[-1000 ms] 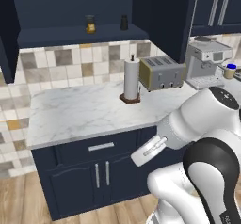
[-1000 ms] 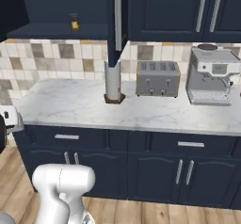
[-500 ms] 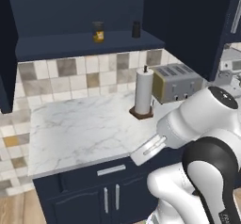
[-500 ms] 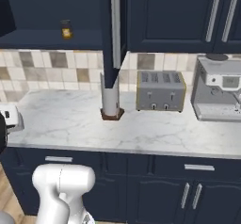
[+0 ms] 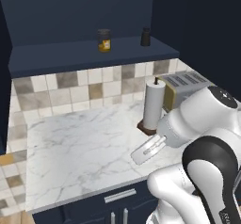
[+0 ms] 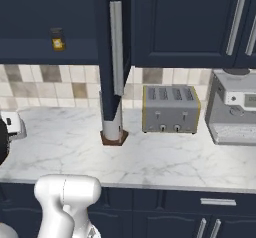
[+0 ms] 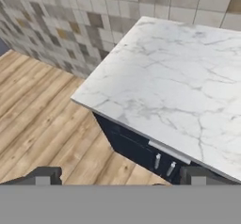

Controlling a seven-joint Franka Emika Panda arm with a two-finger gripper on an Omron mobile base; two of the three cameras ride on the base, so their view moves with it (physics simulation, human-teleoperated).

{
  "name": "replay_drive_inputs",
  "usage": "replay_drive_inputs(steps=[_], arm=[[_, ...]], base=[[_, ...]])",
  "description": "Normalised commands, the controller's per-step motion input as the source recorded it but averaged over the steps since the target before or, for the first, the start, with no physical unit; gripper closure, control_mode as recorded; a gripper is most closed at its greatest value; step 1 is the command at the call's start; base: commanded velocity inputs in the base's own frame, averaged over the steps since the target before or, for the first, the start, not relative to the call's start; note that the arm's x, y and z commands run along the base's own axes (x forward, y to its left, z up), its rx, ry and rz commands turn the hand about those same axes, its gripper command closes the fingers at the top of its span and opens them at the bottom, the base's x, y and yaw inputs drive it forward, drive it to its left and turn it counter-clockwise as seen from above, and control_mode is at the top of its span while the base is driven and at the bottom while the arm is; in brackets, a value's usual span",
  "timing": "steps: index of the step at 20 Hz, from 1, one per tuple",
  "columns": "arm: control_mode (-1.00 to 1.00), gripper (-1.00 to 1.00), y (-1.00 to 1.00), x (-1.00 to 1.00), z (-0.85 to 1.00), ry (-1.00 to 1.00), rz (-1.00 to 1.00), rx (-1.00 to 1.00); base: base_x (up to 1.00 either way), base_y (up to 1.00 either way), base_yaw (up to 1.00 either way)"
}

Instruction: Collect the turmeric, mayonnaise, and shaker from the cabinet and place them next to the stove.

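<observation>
1. Gripper [image 7: 120, 178]: fingers set wide apart, nothing between them. In the hand view it looks down past the worktop's front corner to the wood floor [image 7: 42, 110].
2. Turmeric [image 5: 104, 40] stands upright on the cabinet [image 5: 94, 58] shelf, left of centre, near the front edge. Shaker [image 5: 145, 36] is upright toward the shelf's right end, well apart from the turmeric. The mayonnaise is no longer on the shelf.
3. Step in hand, as judged: approach for a further pick; the mayonnaise is already next to the stove.
4. To do it well: raise the hand to shelf height, level it, keep the jaws wide, and centre them on the jar body below the lid. Enter from the front, clear of the open door [image 6: 116, 47].
5. Surface: white marble worktop [image 5: 80, 148]; paper towel roll [image 5: 153, 106] and toaster [image 6: 170, 108] toward the back, coffee machine [image 6: 234, 107] further right. Tiled backsplash [image 5: 70, 89] behind.
</observation>
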Motion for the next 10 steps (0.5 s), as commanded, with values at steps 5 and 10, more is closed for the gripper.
replay_drive_inputs(steps=[5,10], arm=[[1.0,-1.0,0.0,0.0,0.0,0.0,0.0,0.0],[-1.0,-1.0,0.23,0.27,0.67,-0.13,-0.06,0.0]], base=[[0.64,0.73,-0.07],[0.0,0.0,0.0]])
